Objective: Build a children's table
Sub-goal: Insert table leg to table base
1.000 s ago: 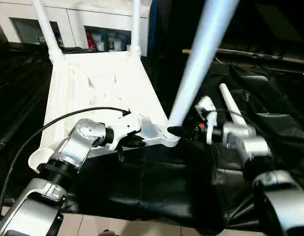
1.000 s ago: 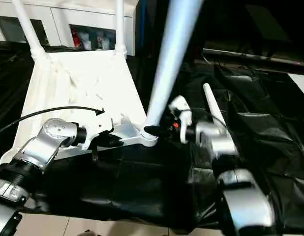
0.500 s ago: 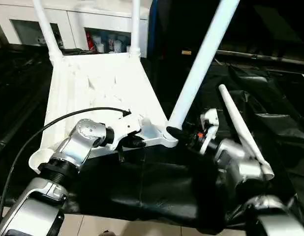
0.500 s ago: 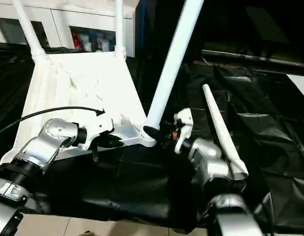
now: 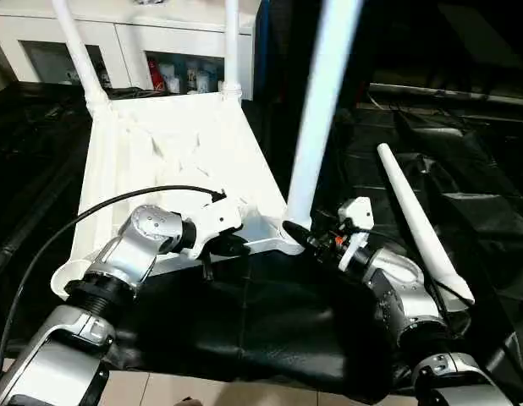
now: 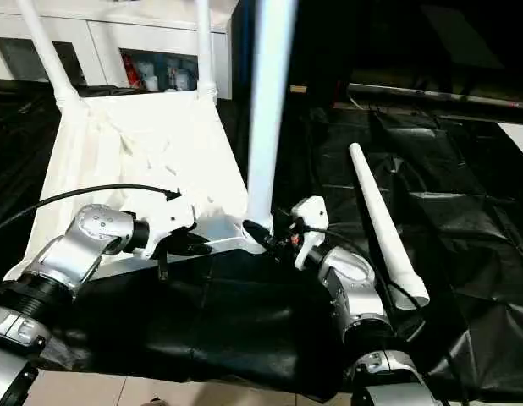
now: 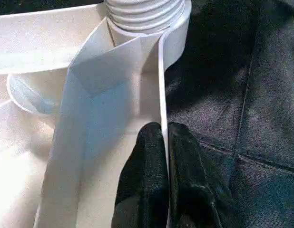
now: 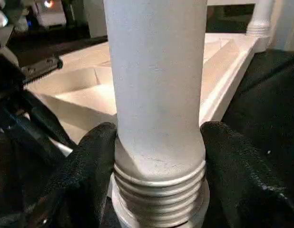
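The white table top point(image 5: 173, 156) lies underside up on black cloth. Two legs point(image 5: 75, 46) point(image 5: 231, 42) stand upright in its far corner sockets. A third leg point(image 5: 316, 118) stands nearly upright in the near right corner socket. My right gripper point(image 5: 300, 235) is shut on this leg just above its threaded base, with black fingers point(image 8: 90, 161) on either side. My left gripper point(image 5: 236, 245) is shut on the top's thin near rim point(image 7: 162, 85), close to that socket. A fourth leg point(image 5: 418, 222) lies loose on the cloth to the right.
Black cloth point(image 5: 270, 313) covers the work surface around the table top. A white cabinet point(image 5: 41, 51) with shelved items stands behind. A black cable point(image 5: 92, 216) arcs over my left forearm. The floor edge shows along the near side.
The third leg has swung from leaning right to nearly upright in its corner socket. My right gripper has turned at about the same height. The left gripper has kept its hold on the rim.
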